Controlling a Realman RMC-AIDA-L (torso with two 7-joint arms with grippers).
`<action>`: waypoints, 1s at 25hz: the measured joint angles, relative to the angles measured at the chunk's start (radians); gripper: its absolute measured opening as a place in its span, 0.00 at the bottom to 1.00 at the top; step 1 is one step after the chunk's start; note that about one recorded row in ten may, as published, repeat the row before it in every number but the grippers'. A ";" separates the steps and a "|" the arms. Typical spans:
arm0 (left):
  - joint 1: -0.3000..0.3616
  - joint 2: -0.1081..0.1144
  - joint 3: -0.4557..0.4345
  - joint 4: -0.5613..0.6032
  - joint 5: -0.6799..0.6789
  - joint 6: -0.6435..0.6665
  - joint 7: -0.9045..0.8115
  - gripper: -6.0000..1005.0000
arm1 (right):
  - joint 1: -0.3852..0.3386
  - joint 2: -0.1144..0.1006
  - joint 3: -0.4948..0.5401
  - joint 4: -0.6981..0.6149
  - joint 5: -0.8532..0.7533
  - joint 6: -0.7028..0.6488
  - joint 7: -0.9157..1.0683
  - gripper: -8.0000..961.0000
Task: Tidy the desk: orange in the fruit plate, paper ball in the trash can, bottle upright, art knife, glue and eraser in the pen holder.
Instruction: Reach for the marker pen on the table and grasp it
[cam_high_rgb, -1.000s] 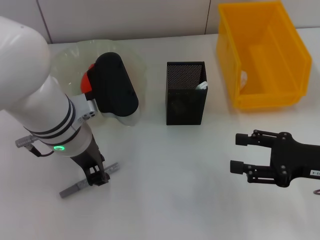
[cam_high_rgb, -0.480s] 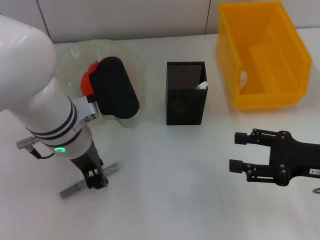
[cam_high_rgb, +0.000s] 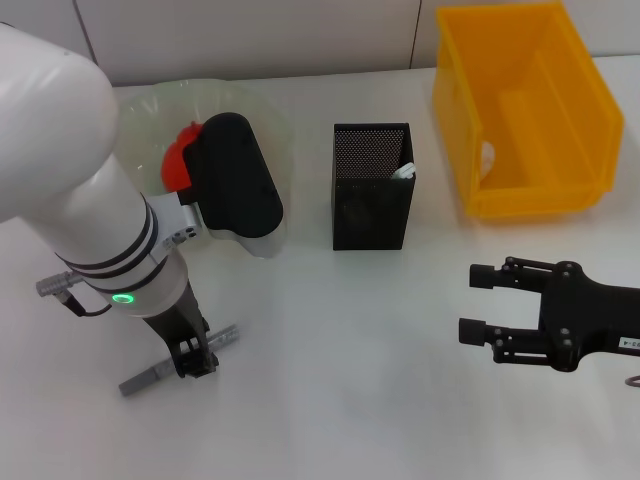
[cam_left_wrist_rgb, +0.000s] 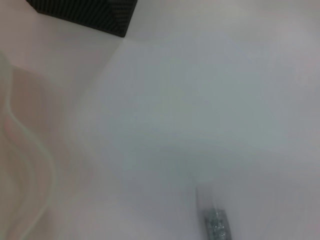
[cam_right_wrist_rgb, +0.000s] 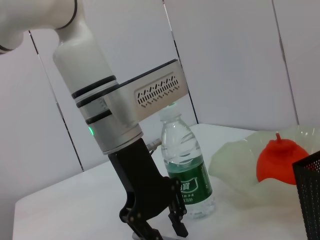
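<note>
Bright yellow trash can (cam_high_rgb: 520, 110), black mesh pen holder (cam_high_rgb: 372, 186), red-orange orange (cam_right_wrist_rgb: 278, 161) in the pale-green translucent fruit plate (cam_right_wrist_rgb: 235, 165), clear bottle (cam_right_wrist_rgb: 186, 170) wearing a green label, grey art knife (cam_high_rgb: 150, 374) on the white desk (cam_high_rgb: 340, 380).

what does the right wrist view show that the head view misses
Only the right wrist view shows the bottle, upright behind the left arm. Only the head view shows the trash can and the right gripper with fingers open. Both show the left gripper, the orange, the fruit plate and the pen holder.
</note>
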 joint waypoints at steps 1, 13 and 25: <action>0.000 0.000 0.001 0.000 0.000 0.000 0.000 0.39 | 0.000 0.000 0.000 0.000 0.000 0.000 0.000 0.78; -0.012 0.000 0.014 -0.006 -0.025 0.000 -0.001 0.33 | 0.002 0.000 0.000 0.000 0.002 0.000 0.000 0.78; -0.015 0.000 0.018 -0.014 -0.026 0.002 0.000 0.24 | 0.002 0.000 0.000 0.000 0.003 0.000 0.000 0.78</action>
